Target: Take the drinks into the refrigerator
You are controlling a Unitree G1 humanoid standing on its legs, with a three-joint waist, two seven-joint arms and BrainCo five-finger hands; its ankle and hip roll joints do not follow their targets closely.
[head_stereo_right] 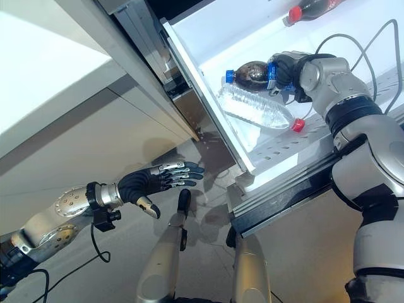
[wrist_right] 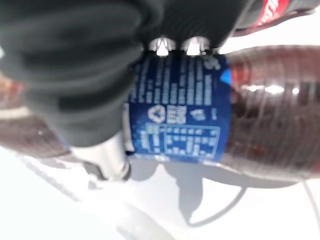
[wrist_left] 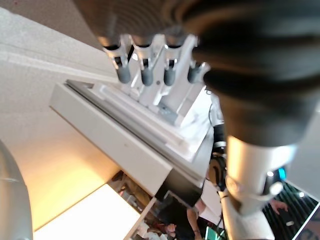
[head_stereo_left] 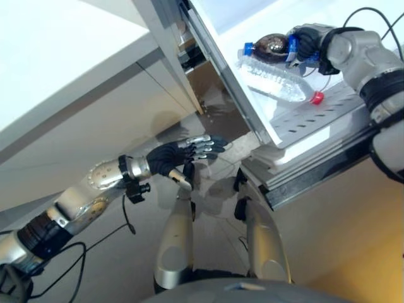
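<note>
I had the right hand (head_stereo_right: 287,71) at the upper right of the head views, fingers curled round a dark cola bottle with a blue cap and blue label (head_stereo_right: 249,74). In the right wrist view the same bottle (wrist_right: 250,125) lay on its side under the hand, just above the white floor of the compartment; I could not tell whether it already rested there.

The bottle sat inside the open white refrigerator compartment (head_stereo_right: 202,38), beside a clear plastic water bottle with a red cap (head_stereo_right: 259,112) lying on its side. The two bottles appeared to touch or nearly touch. A second dark bottle with a red cap (head_stereo_right: 309,9) lay further back, at the top edge of the right eye view.

The left hand (head_stereo_right: 158,178) hung at centre left, below the refrigerator, fingers straight and holding nothing.

Step in hand, as I judged it: placing the cola bottle in the refrigerator. The next move called for lowering the bottle until it rested on the compartment floor, then releasing the fingers and drawing the hand back without nudging the water bottle, which could roll.
</note>
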